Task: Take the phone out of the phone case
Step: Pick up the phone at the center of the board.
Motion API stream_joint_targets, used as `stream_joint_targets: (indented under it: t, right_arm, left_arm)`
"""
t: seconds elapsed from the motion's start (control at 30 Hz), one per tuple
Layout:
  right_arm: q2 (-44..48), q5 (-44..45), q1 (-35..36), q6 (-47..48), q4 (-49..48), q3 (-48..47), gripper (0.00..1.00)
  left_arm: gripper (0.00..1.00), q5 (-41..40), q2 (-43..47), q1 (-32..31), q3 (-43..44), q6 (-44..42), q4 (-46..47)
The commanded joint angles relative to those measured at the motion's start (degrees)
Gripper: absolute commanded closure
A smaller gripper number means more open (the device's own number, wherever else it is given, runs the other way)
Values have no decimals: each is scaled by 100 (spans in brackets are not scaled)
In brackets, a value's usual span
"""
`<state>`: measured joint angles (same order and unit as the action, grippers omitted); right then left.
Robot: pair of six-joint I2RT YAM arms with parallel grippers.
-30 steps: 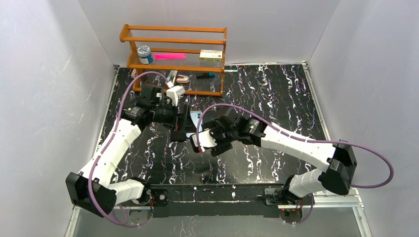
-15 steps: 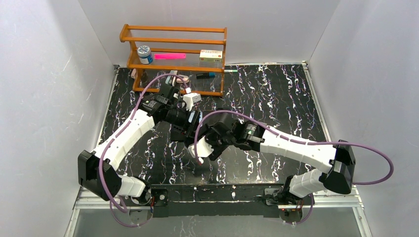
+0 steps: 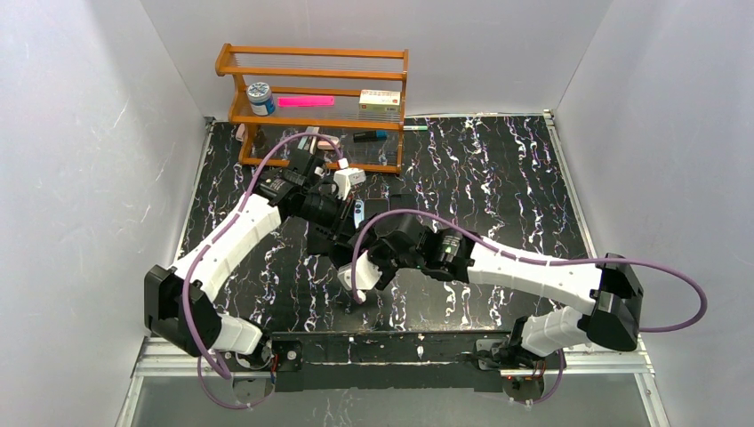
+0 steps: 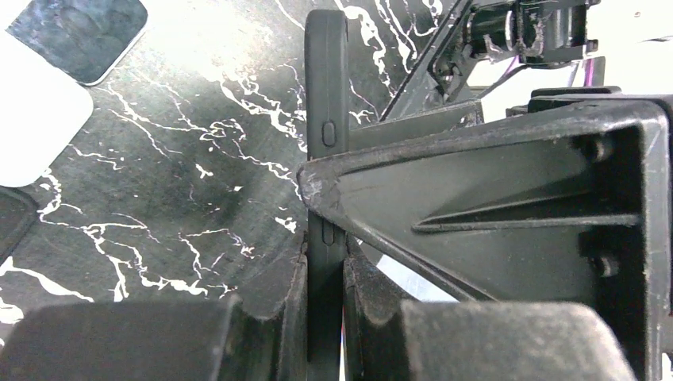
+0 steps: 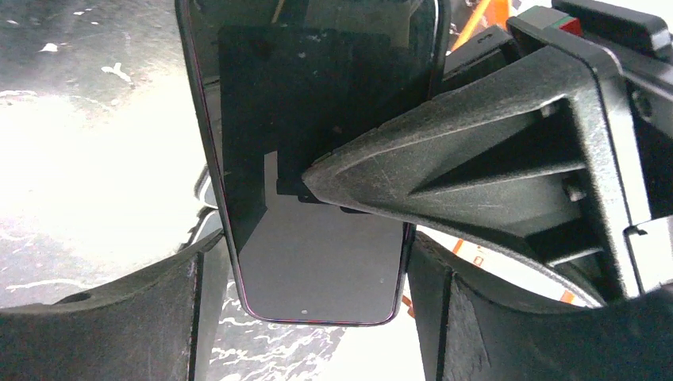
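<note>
In the right wrist view the phone [image 5: 333,254] showed its dark screen and filled the centre of the frame. The right gripper [image 5: 317,278] was closed only to the width of the phone. Its fingers [image 5: 198,294] lay against the two long edges at the lower end. A dark wedge [image 5: 476,159] from the right of the frame touched the screen with its tip.

In the left wrist view the case [image 4: 325,95] stood edge-on, a thin dark slab down the centre, with two side buttons visible. The left gripper [image 4: 325,309] was almost fully closed. Its fingers [image 4: 274,302] pressed on both flat sides of the slab at the bottom of the frame.

In the top view the two arms met at the middle of the frame, above the black marbled table [image 3: 498,178] and below the wooden shelf [image 3: 311,93] at the upper left. The phone was held there in the air. I could not tell if it was loose from the case.
</note>
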<state>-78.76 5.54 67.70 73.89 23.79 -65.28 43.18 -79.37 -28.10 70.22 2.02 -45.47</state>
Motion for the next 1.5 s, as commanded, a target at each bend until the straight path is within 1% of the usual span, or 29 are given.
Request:
stream_joint_targets:
  t: [0.0,0.07,0.1,0.13,0.17,0.37,0.43,0.53,0.6,0.63,0.67,0.77,0.83,0.93,1.03,1.13,1.2,1.27,1.37,1.47]
  right_arm:
    - [344,489,25,158,-1201,456,71]
    - [415,614,24,-41,-1431,584,50]
    - [446,620,12,-170,-1477,593,22]
    - [472,633,-9,-271,-1487,584,7]
    - [506,659,-34,-354,-1503,588,2]
    - [835,679,-379,-934,-1653,782,1]
    - [961,580,-530,-1450,-1745,843,1]
    - [1137,512,-823,-2885,-2112,884,1]
    - [1225,492,-995,-3886,-2291,876,1]
    - [1262,591,-1049,-4643,-2324,876,1]
    - [1262,669,-1072,-5194,-2327,855,1]
    - [1160,611,-1173,-6514,-2090,684,1]
    - [1084,502,-1286,-7400,-1924,597,1]
    - [1077,-139,-1469,-8355,-1963,696,1]
    - [1144,-1095,-1784,-9230,-2255,968,1]
    - [1157,-2167,-2233,-10166,-2941,1470,4]
    - [1184,-2658,-2453,-10759,-3424,1771,4]
    - [1232,-2990,-2561,-11051,-3875,2021,3]
    - [1294,-3404,-2708,-11194,-4295,2228,3]
    - [1241,-3851,-2927,-11323,-4538,2272,9]
  left_arm:
    - [100,-375,399,-47,80,-83,91]
    - [100,-657,517,-38,1,-50,180]
    - [100,-763,565,-38,-44,-40,231]
    - [100,-874,624,-31,-96,-15,289]
    - [100,-983,686,-29,-152,13,354]
    - [100,-1706,1002,12,-483,167,751]
    - [100,-2061,1167,22,-564,283,930]
    - [100,-2617,1472,32,-759,647,1425]
    - [100,-3023,1791,37,-1052,1103,2062]
    - [100,-3196,1964,41,-1229,1409,2415]
    - [100,-3304,2158,41,-1432,1776,2786]
    - [100,-3486,2692,50,-2102,2479,3972]
    - [100,-3612,2931,50,-2453,2866,4569]
    - [100,-3660,3013,50,-2677,3250,4977]
    - [100,-3439,2960,50,-2775,3629,5300]
    - [100,-3204,2964,50,-3107,4239,6038]
    - [100,-3180,2959,50,-3322,4777,6610]
    - [100,-3148,2905,57,-3485,5232,7050]
    - [100,-2971,2711,59,-3610,5759,7572]
    - [100,-2712,2498,59,-3620,6122,7961]
